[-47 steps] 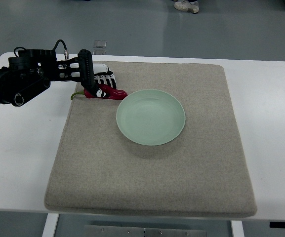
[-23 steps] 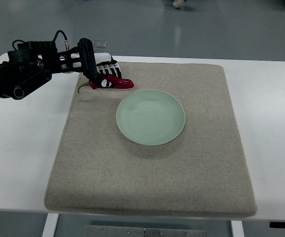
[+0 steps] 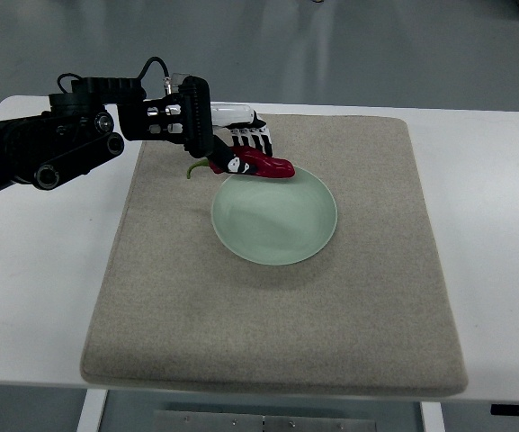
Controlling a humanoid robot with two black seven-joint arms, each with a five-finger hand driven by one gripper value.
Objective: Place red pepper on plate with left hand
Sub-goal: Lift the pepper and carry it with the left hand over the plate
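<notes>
My left hand [image 3: 234, 147] reaches in from the left edge, its black-and-white fingers shut on a red pepper [image 3: 261, 166]. The pepper is held off the mat, lying roughly level, its green stem [image 3: 196, 167] curling down to the left and its red tip pointing right. It hangs over the far left rim of a pale green plate [image 3: 274, 216] that sits in the middle of the grey mat [image 3: 277, 297]. Part of the pepper is hidden under the fingers. The right arm does not show.
The mat covers most of a white table [image 3: 43, 270], with bare white margins on the left and right. A small clear object [image 3: 180, 81] sits at the table's far edge behind the arm. Grey floor lies beyond.
The left hand has lifted the pepper off the mat's far left part and carried it rightward, from beside the plate to above the plate's far rim.
</notes>
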